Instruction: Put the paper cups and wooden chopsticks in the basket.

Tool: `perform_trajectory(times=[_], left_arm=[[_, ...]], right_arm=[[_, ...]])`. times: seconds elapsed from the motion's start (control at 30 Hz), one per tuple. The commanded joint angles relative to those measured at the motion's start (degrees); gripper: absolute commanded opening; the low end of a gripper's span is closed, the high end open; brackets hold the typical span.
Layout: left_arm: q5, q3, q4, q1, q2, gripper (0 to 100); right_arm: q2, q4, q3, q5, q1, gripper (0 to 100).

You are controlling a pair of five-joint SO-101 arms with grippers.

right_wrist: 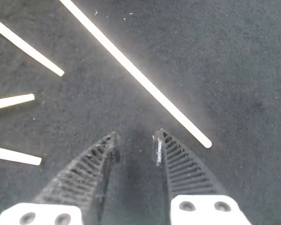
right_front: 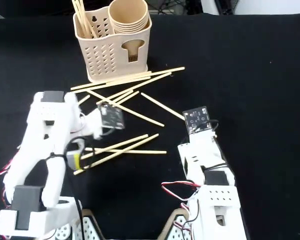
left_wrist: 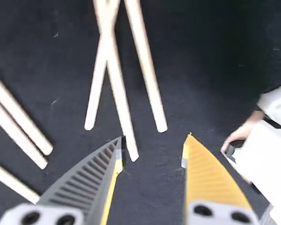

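Note:
The beige slotted basket [right_front: 112, 47] stands at the back of the table with a stack of paper cups [right_front: 129, 17] and a few chopsticks [right_front: 82, 17] upright inside it. Several wooden chopsticks [right_front: 125, 107] lie scattered on the black cloth in front of it. My left gripper [left_wrist: 154, 140] is open just above the cloth, at the near ends of three chopsticks [left_wrist: 117, 93]; its yellow finger [right_front: 76, 159] shows by the low pile. My right gripper [right_wrist: 136, 136] is narrowly open and holds nothing, just short of one long chopstick [right_wrist: 136, 75].
The right arm [right_front: 205, 150] sits low at the front right, and its white body [left_wrist: 271, 145] appears off to the side of the left gripper. Black cloth [right_front: 260, 90] spreads over the right half of the table.

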Motion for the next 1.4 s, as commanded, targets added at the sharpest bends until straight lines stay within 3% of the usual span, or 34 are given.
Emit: perform_trajectory(times=[0.0, 0.23, 0.57, 1.1, 1.37], left_arm=[[3.25, -0.84, 0.00, 5.93, -1.49, 22], [14.59, 9.80, -18.29, 10.24, -1.85, 27], [15.47, 17.01, -40.18, 7.69, -1.32, 28], [8.09, 16.40, -42.02, 7.43, 3.60, 27], [8.09, 14.99, -41.93, 7.52, 8.09, 24]], right_arm=[[-0.66, -1.14, -0.22, 0.09, -0.44, 14.1], [-0.66, -1.23, -0.22, 0.09, -0.44, 14.1], [-0.66, -1.23, -0.22, 0.09, -0.44, 14.1], [-0.66, -1.23, -0.22, 0.09, -0.44, 14.1], [-0.66, -1.23, -0.22, 0.09, -0.44, 14.1]])
